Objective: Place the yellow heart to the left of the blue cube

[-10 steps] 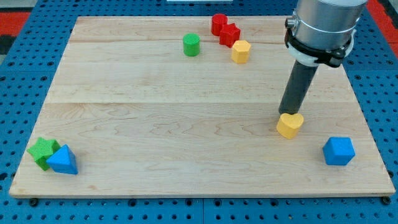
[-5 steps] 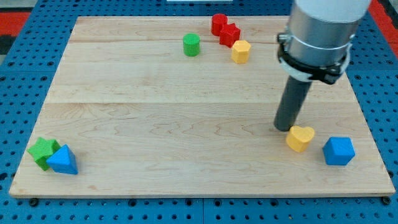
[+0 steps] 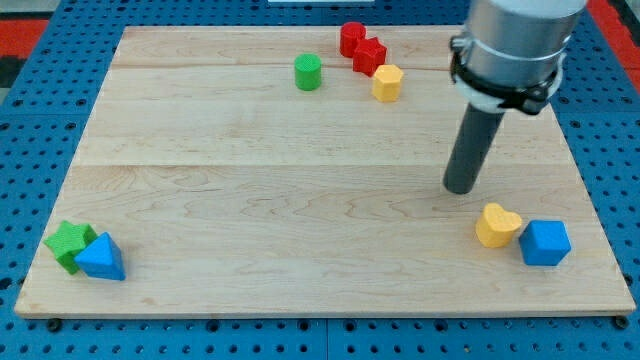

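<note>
The yellow heart lies near the view's bottom right, just left of the blue cube and touching or almost touching it. My tip stands above and to the left of the heart, clear of it by a small gap. The rod rises toward the view's top right.
A yellow hexagonal block, two red blocks and a green cylinder sit near the view's top. A green star and a blue triangular block sit at the bottom left. The wooden board lies on a blue pegboard.
The yellow heart slid right and down until it came up beside the blue cube. My tip followed, then drew back off the heart.
</note>
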### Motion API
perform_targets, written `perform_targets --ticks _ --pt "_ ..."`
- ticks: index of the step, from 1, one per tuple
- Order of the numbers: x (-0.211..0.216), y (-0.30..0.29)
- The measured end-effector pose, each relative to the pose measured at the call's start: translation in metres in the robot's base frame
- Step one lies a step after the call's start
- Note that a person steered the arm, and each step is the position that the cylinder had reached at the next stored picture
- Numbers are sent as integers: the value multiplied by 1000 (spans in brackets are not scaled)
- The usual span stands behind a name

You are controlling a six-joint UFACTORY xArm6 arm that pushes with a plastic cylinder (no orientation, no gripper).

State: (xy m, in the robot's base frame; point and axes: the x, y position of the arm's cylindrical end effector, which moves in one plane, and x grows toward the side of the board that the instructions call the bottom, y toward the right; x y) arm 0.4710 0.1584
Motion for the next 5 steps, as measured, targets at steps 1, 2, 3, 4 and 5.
perform_targets --ticks 1,2,3,4,5 --pt "2 23" --pt "17 24" --pt "29 15" --pt "38 7" --pt "44 5"
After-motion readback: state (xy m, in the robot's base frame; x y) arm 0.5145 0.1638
